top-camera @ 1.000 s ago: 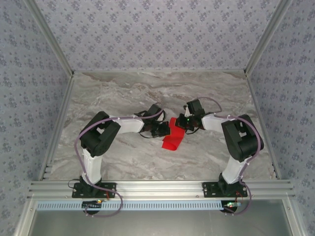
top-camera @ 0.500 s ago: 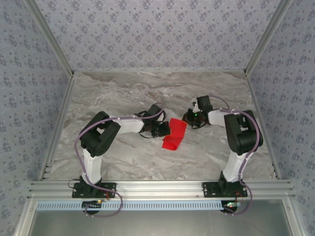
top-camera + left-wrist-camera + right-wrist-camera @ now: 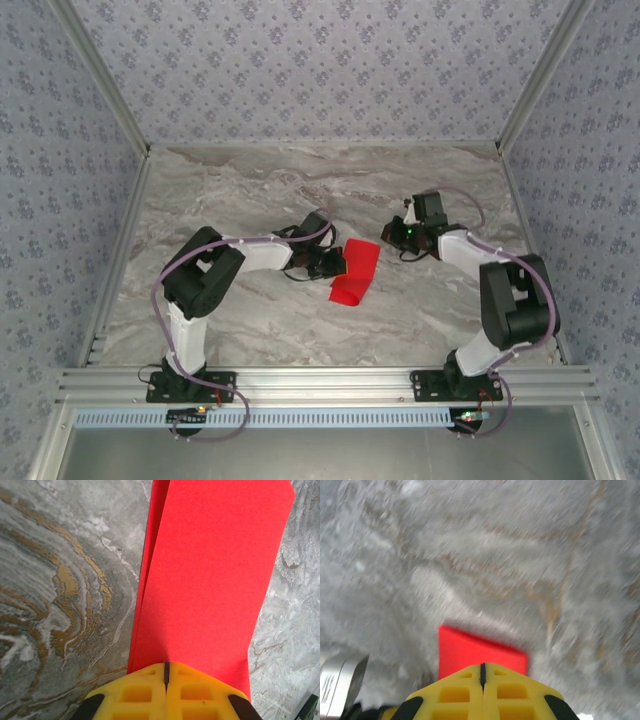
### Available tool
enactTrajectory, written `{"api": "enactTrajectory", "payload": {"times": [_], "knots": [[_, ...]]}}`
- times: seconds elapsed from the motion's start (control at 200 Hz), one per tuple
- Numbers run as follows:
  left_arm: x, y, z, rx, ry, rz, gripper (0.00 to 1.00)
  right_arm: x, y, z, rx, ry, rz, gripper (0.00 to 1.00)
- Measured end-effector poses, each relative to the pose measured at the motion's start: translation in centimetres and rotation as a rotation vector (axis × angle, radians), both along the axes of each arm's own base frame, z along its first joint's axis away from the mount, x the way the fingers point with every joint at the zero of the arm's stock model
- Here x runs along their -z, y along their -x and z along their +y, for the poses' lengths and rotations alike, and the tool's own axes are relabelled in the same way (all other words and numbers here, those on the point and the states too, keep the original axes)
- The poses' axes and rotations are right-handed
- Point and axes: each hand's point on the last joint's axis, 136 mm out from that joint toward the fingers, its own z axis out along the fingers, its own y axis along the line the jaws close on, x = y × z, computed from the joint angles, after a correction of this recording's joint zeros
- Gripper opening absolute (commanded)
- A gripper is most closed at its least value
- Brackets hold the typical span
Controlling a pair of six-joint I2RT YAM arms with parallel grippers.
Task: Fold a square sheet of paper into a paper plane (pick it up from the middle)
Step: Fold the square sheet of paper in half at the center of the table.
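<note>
Right gripper [image 3: 388, 232] farther from paper [image 3: 355, 272]

The left arm [image 3: 262, 252] rises from its base at 7 o'clock, bends at a raised elbow, and lays its forearm out toward 3 o'clock, wrist low over the desk. The left fingers [image 3: 135, 695] are pressed together, with only a thin seam between them. The right arm [image 3: 470, 250] climbs from its base at 5 o'clock to an elbow at 4 o'clock, and its forearm runs toward 10 o'clock. The right fingers [image 3: 455, 695] are also closed and point toward 9 o'clock, apart from the left pair.
</note>
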Motion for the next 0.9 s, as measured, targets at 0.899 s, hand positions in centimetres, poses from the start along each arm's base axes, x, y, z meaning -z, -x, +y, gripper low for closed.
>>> {"api": "enactTrajectory", "payload": {"times": [0.899], "knots": [[0.0,0.0,0.0,-0.003,0.007,-0.006,0.00,6.1,11.7,7.2,-0.268,-0.040,0.259,0.00]]}}
